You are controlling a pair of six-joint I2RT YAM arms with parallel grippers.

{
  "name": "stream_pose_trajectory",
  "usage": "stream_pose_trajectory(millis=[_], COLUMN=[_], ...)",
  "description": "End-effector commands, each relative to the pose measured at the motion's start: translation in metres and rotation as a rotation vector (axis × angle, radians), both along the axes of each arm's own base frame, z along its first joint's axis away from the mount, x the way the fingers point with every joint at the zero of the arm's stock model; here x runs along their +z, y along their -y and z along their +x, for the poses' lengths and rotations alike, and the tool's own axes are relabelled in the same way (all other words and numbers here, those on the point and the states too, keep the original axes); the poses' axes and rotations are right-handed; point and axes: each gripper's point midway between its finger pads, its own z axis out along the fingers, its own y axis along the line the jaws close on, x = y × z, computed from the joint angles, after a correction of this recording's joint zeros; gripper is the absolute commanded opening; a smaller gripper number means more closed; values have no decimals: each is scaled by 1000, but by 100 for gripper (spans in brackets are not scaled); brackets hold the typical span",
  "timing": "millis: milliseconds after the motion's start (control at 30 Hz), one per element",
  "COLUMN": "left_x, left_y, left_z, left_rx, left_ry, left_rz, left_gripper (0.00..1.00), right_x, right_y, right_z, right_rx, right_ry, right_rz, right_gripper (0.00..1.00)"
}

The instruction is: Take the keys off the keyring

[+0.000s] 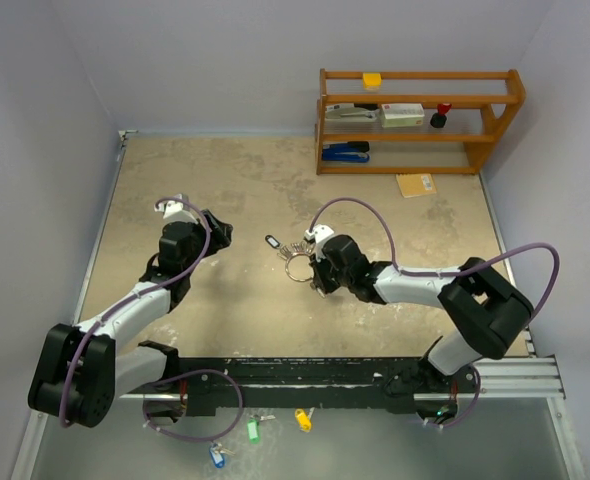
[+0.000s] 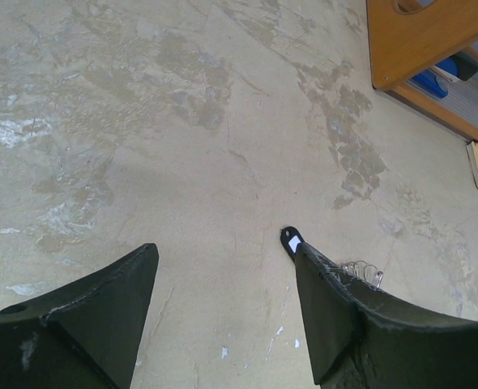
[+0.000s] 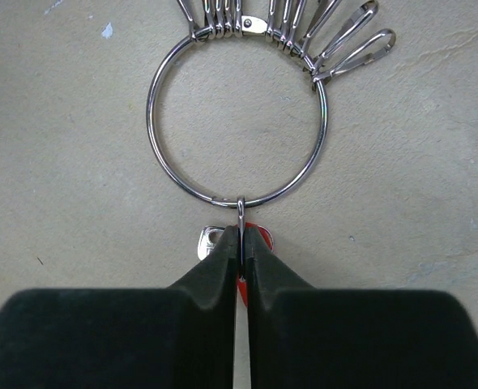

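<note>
right gripper (image 3: 241,243) pinches shut on the thin clip (image 3: 241,212) of the red-tagged key (image 3: 260,236), at 6 o'clock of the keyring (image 3: 151,138) on the table (image 3: 401,162). a pull may only drag the whole ring, since the left gripper (image 2: 223,251) stands open, holding nothing; the clip could also slip out.

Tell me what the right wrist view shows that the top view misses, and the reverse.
Right wrist only: the right jaws pinched on a clip at the edge of the keyring, with a red tag and a silver key at their tips. Top only: the black-tagged key beside the ring, the left arm standing apart from it, and the wooden shelf at the back. Both: the ring lying flat on the table, other clips bunched along one side.
</note>
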Motion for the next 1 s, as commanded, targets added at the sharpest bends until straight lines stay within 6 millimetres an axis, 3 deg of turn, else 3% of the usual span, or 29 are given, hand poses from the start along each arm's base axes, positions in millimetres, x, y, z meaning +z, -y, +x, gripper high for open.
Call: stream_pose_trajectory(millis=[0, 100, 200, 333, 400, 500, 633, 800, 967], left_x=[20, 22, 25, 40, 53, 76, 111, 156, 200], left_y=[0, 0, -1, 0, 3, 11, 27, 44, 78], left_z=[6, 6, 8, 15, 20, 28, 34, 35, 34], left_rx=[11, 14, 16, 18, 5, -33, -117, -214, -408], left_ry=[64, 69, 79, 115, 145, 198, 311, 458, 575], left_rz=[-14, -14, -10, -7, -10, -21, -39, -66, -122], left_gripper=[66, 64, 59, 38, 33, 33, 43, 45, 47], right_x=[6, 15, 38, 92, 122, 170, 216, 257, 289], right_y=[2, 4, 4, -2, -5, -12, -17, -16, -15], right_z=[8, 17, 30, 51, 61, 73, 79, 78, 73], right_rx=[-43, -52, -56, -59, -60, -52, -23, -2, 9], right_ry=[17, 51, 123, 266, 342, 460, 568, 659, 718], right_rz=[-25, -58, -81, -55, -30, 12, 48, 73, 117], right_gripper=[0, 0, 0, 0, 0, 0, 0, 0, 0])
